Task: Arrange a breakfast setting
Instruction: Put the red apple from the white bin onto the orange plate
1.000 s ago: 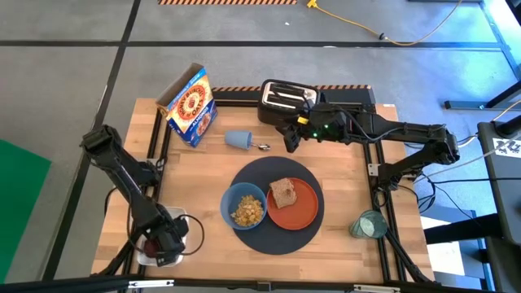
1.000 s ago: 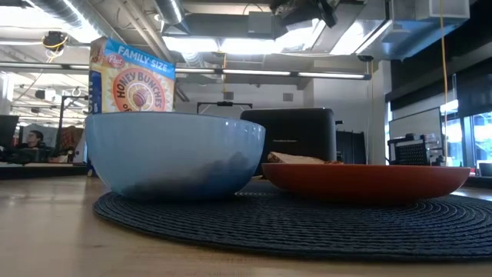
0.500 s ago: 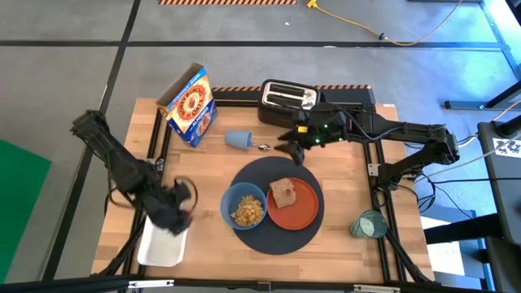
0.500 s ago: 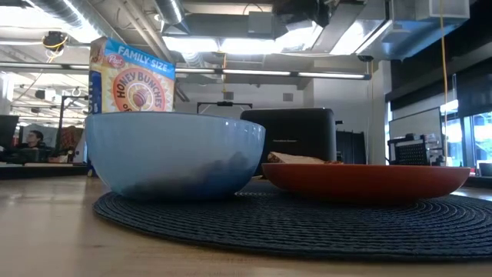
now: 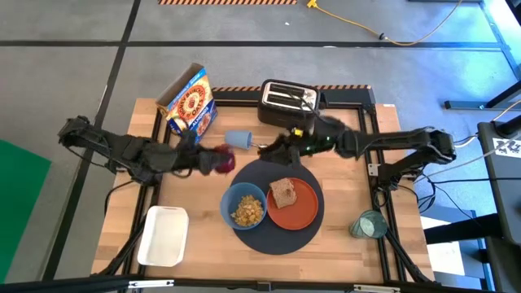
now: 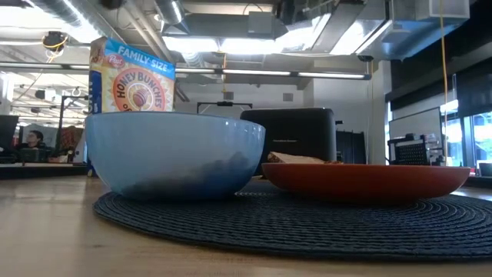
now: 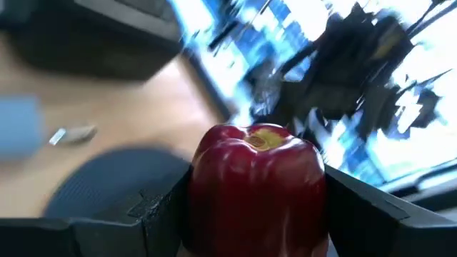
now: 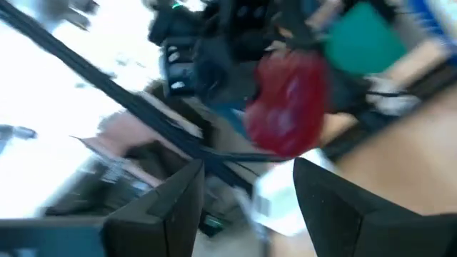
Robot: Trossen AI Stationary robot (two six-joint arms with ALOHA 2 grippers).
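Note:
My left gripper (image 5: 218, 160) is shut on a small red apple (image 5: 223, 160) over the table's middle, just left of the dark round placemat (image 5: 277, 232). On the mat stand a blue bowl (image 5: 244, 206) with cereal and an orange plate (image 5: 303, 207) that bears the toast slice (image 5: 283, 193). The metal spoon (image 5: 263, 146) lies on the wood beyond the mat. My right gripper (image 5: 275, 149) is open high above the table. The teal glass (image 5: 370, 224) stands at the near right, off the mat. My left gripper pinches the apple by its two opposite sides (image 7: 203, 193) between its two fingers (image 7: 153, 210). The fingers reach in roughly level from the table's left. The apple sits upright, its stem hollow (image 7: 260, 137) up, clear of the table.
A black toaster (image 5: 286, 98) and a cereal box (image 5: 189, 104) stand at the far edge. A light-blue cup (image 5: 238, 139) lies on its side between them, next to the spoon. A white tray (image 5: 164, 236) sits at the near left. The two grippers are close together.
My left gripper has lifted the apple out of the white tray and carried it toward the table's far and right side, to just left of the placemat. My right gripper has moved toward the table's near side and a little left.

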